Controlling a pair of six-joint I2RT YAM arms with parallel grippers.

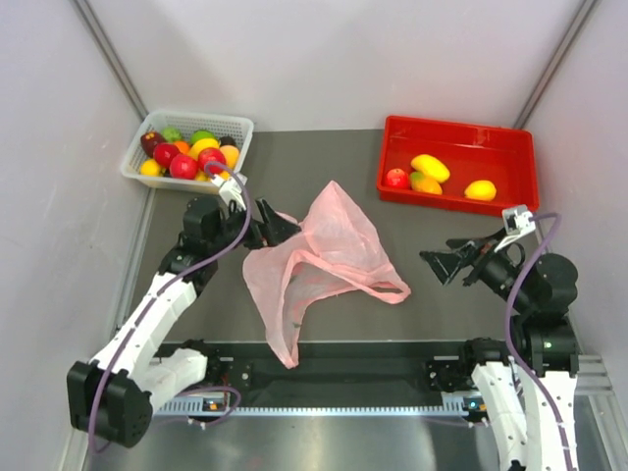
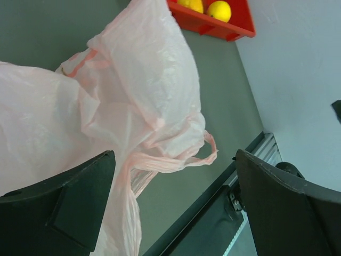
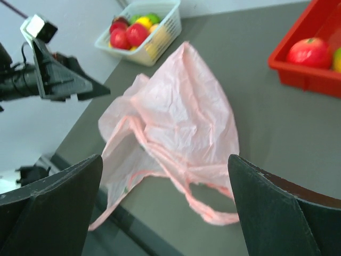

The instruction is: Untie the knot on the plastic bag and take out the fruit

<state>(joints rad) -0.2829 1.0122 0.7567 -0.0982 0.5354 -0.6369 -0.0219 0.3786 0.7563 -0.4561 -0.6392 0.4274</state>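
Observation:
The pink plastic bag (image 1: 329, 245) lies flat and slack in the middle of the table; it also shows in the left wrist view (image 2: 144, 80) and the right wrist view (image 3: 181, 117). No knot shows. One handle loop (image 1: 388, 289) lies loose on the table, and another strip (image 1: 285, 343) hangs over the front edge. The fruit lie in the red tray (image 1: 451, 126): a red apple (image 1: 396, 179), a mango (image 1: 425, 183), a yellow oval one (image 1: 430, 167) and a small yellow-orange one (image 1: 480, 189). My left gripper (image 1: 275, 228) is open at the bag's left edge. My right gripper (image 1: 442, 263) is open to the right of the bag.
A white basket (image 1: 196, 116) with a pile of red, yellow and green fruits stands at the back left. The red tray stands at the back right. A black rail (image 1: 324, 368) runs along the table's front edge. Grey walls close in both sides.

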